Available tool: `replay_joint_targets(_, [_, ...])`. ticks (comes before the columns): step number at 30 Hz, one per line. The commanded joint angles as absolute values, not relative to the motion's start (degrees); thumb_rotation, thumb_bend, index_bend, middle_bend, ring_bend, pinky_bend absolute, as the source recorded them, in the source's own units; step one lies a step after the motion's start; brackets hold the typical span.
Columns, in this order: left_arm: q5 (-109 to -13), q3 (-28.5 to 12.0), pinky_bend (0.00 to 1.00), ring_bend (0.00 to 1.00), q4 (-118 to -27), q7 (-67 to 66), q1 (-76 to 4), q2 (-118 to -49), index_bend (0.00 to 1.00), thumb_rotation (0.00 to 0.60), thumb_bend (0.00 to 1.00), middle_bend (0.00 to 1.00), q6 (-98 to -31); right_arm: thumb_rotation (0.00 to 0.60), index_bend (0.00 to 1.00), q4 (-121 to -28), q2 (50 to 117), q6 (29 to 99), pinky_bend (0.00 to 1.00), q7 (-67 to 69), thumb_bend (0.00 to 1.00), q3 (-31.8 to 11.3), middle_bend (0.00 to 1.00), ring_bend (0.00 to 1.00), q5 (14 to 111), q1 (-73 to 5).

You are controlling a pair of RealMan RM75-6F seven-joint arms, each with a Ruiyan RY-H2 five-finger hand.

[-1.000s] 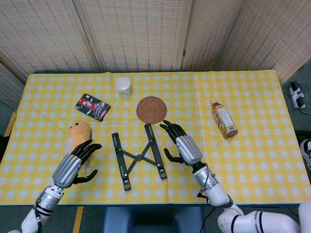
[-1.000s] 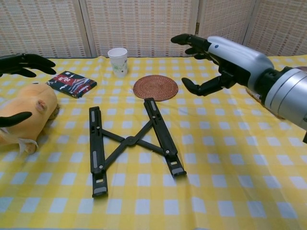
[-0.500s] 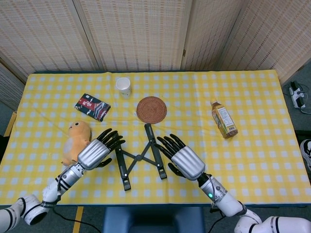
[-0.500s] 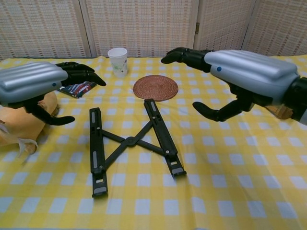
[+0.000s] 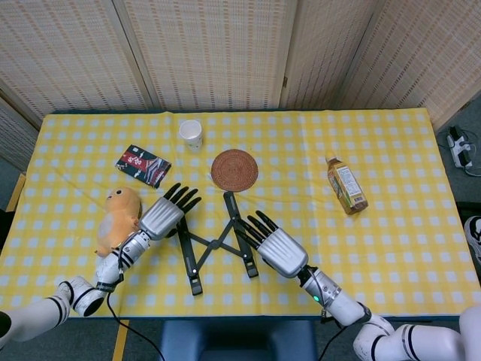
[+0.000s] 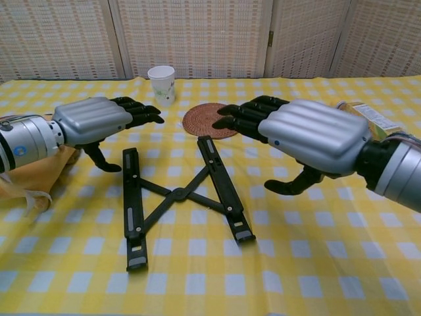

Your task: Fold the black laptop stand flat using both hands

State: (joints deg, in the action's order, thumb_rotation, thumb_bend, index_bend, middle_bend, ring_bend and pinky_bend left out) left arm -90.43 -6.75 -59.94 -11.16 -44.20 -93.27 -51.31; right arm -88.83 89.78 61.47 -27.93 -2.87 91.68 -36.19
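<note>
Lying flat on the yellow-and-white checked tablecloth (image 5: 391, 248), the black laptop stand with two long rails joined by an X-shaped cross-link (image 5: 216, 242) occupies the near centre of the table, between the two hands. Its rails run near to far and are roughly parallel, so the fold must bring them together sideways.

The right hand (image 5: 275, 247) hovers with its fingers over the far half of the right rail; the chest view shows it above the tablecloth, fingers (image 6: 242, 117) extended and slightly spread, thumb hanging below, holding nothing. The stand lies under and to the inner side of this hand.

The left hand (image 5: 164, 216) sits a little farther back, at the outer side of the left rail's far end. Its fingers (image 5: 182, 197) are extended and apart, and it holds nothing. Contact with the rail cannot be confirmed from either view.

Judgement: each hand is already on the outer side of its own rail, so the coming move is an inward push from both sides; the left hand appears nearer its rail.

Farther back lie an orange plush toy (image 5: 119, 213), a round woven brown coaster (image 5: 234, 170), a white paper cup (image 5: 191, 134) and a bottle of tea (image 5: 346, 185).
</note>
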Motion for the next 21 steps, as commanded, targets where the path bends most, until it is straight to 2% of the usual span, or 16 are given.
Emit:
replay_joint_targets(1, [-88.3, -6.9, 0.00, 0.00, -56.9, -12.2, -45.1, -95.5, 0.03, 0.600, 0.21, 0.01, -49.8, 0.600, 0.00, -84.3, 93.0, 61.7, 0.00, -28.1, 0.27, -2.8, 0.00, 0.00, 93.2, -37.2])
replay_joint_targets(6, [-87.0, -6.6, 0.00, 0.00, -54.5, -12.3, -45.4, -96.6, 0.02, 0.600, 0.21, 0.00, -49.7, 0.600, 0.00, -80.0, 95.5, 62.5, 0.00, -27.4, 0.27, -3.2, 0.00, 0.00, 94.0, -37.8])
replay_joint_targets(8, [-86.5, -6.5, 0.00, 0.00, -53.9, -12.5, -45.5, -96.7, 0.02, 0.600, 0.21, 0.00, -49.4, 0.600, 0.00, -77.8, 96.5, 63.7, 0.00, -26.7, 0.27, -3.5, 0.03, 0.05, 95.2, -38.2])
replay_joint_targets(10, [-86.2, -6.3, 0.00, 0.00, -53.7, -12.6, -45.4, -96.7, 0.01, 0.600, 0.21, 0.00, -49.5, 0.600, 0.05, -75.2, 97.7, 65.9, 0.09, -25.4, 0.27, -3.7, 0.16, 0.17, 97.1, -38.6])
replay_joint_targets(12, [-86.1, -6.1, 0.00, 0.00, -53.8, -12.7, -45.2, -96.4, 0.01, 0.600, 0.21, 0.00, -50.1, 0.600, 0.20, -72.3, 98.9, 67.2, 0.23, -23.6, 0.26, -3.6, 0.33, 0.31, 98.5, -39.1])
replay_joint_targets(14, [-86.0, -5.7, 0.00, 0.00, -53.9, -12.7, -45.0, -95.9, 0.00, 0.600, 0.21, 0.00, -50.4, 0.600, 0.30, -69.6, 99.6, 67.3, 0.33, -23.1, 0.22, -3.5, 0.43, 0.40, 99.3, -39.8])
replay_joint_targets(16, [-85.4, -5.5, 0.00, 0.00, -54.4, -12.6, -45.0, -95.3, 0.00, 0.600, 0.21, 0.00, -49.9, 0.600, 0.34, -67.5, 100.4, 67.0, 0.37, -22.9, 0.19, -3.3, 0.46, 0.43, 99.6, -40.3])
replay_joint_targets(21, [-84.5, -5.0, 0.00, 0.00, -54.0, -11.7, -44.9, -96.1, 0.00, 0.600, 0.20, 0.00, -49.1, 0.600, 0.39, -63.3, 102.9, 67.1, 0.40, -23.0, 0.16, -2.9, 0.52, 0.48, 100.3, -41.1])
